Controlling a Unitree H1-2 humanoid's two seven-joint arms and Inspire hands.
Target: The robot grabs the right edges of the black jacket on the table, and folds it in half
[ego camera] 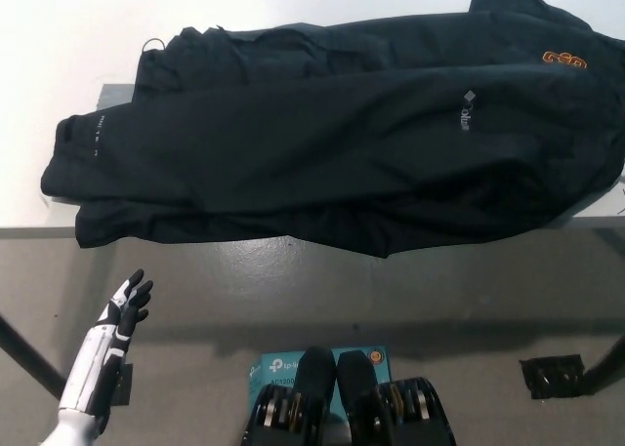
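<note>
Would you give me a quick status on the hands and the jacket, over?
Left hand open, low, off the table. Right hand not in view. Black jacket spread flat, untouched, near edge overhanging. Nothing in the way.

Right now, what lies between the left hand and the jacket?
Nothing: in the head view only bare grey floor separates the open left hand from the jacket hem overhanging the table edge.

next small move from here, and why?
Probably bring the right hand into view toward the jacket's right edge. The black jacket lies spread flat and unfolded across the white table, with nothing gripping it. Only the left hand shows, open, low at lower left, clear of the cloth.
</note>
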